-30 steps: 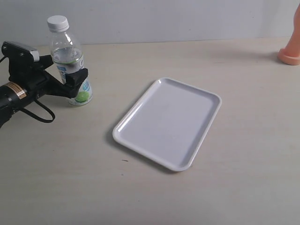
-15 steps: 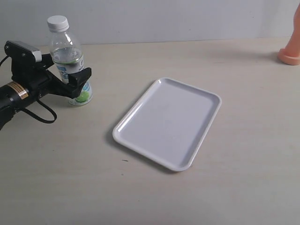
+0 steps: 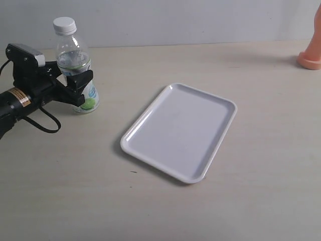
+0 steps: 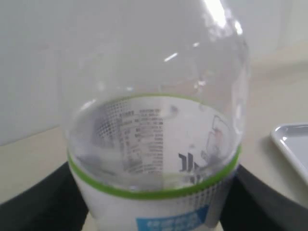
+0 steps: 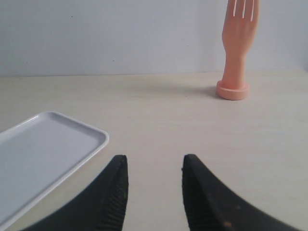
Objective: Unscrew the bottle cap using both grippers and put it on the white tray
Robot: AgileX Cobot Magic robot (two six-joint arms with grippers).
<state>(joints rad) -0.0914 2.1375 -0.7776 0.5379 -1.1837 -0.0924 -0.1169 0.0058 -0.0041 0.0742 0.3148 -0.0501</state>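
The clear bottle point(image 3: 75, 65) stands at the far left of the table, its lime label low on the body and its white cap point(image 3: 64, 25) screwed on top. My left gripper point(image 3: 75, 80) reaches in from the left and is shut on the bottle at label height. In the left wrist view the bottle point(image 4: 154, 144) fills the frame, with black fingers point(image 4: 43, 202) pressed against both its sides. The white tray point(image 3: 180, 133) lies flat mid-table, right of the bottle. My right gripper point(image 5: 154, 161) is open over bare table beside the tray's corner point(image 5: 43, 149); it is out of the exterior view.
A flesh-coloured mannequin hand point(image 3: 311, 50) stands on its round base at the far right, also ahead of the right gripper as the mannequin hand point(image 5: 236, 48). A pale wall point(image 3: 175, 20) bounds the table's far edge. A black cable point(image 3: 42, 123) loops under the left arm.
The left fingers have closed in on the bottle. The bottle and its cap have shifted slightly to the right. The tray has not moved.
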